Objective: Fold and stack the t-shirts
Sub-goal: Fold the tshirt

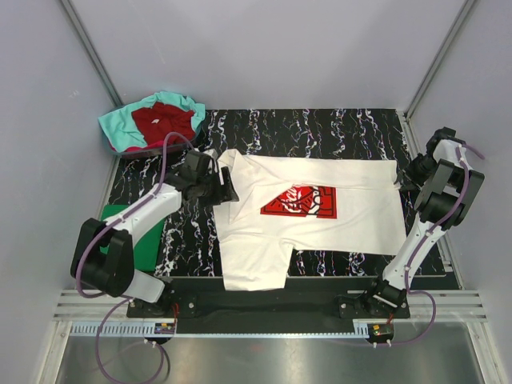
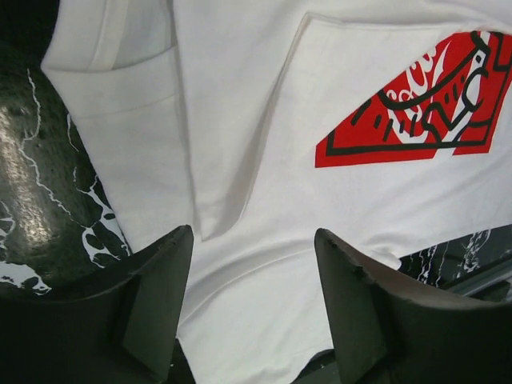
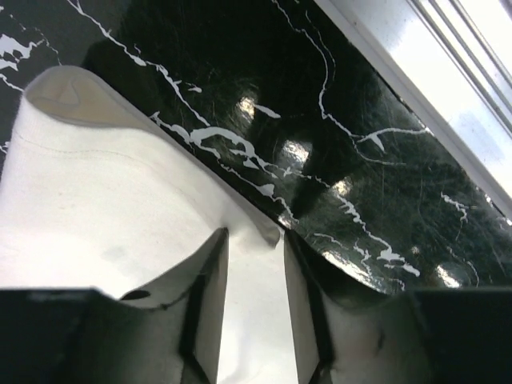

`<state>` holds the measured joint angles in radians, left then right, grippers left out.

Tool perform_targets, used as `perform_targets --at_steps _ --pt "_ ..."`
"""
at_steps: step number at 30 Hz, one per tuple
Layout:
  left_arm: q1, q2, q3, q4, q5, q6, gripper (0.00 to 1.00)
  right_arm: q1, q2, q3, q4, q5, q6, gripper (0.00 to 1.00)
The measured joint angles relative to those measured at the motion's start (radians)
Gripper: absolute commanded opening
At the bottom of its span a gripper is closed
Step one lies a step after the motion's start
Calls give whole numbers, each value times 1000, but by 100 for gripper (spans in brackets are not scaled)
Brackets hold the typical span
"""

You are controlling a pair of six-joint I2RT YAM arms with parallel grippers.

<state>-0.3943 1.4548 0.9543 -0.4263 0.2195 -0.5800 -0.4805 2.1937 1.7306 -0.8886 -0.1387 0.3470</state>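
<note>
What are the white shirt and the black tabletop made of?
White shirt: soft matte cloth, likely cotton; it creases and shows stitched hems. Tabletop: glossy black with white veins, marble-like, perhaps only printed; lights reflect off it.

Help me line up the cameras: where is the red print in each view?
Top: red print at centre, on the white shirt.
Left wrist: upper right, cut off by the picture's edge.
Right wrist: not in it.
Shared landmark: the white shirt lying on the black marbled mat, seen in all three.
</note>
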Motion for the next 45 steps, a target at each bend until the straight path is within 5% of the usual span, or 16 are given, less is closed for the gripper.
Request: perform_targets --at_steps 3,7,20,32,45 --pt "-3 -39 18 -1 -47 51 76 2 -1 0 7 0 12 58" --pt "14 -7 164 16 -99 113 64 14 -10 4 47 -3 18 67" --pt "66 647 842 -6 -198 129 59 43 -10 129 134 -14 -3 75" --pt "76 760 994 -145 -276 -164 56 43 -10 129 137 -19 -22 82" --pt "99 843 1033 -234 -275 -308 51 43 13 168 135 -23 -22 82"
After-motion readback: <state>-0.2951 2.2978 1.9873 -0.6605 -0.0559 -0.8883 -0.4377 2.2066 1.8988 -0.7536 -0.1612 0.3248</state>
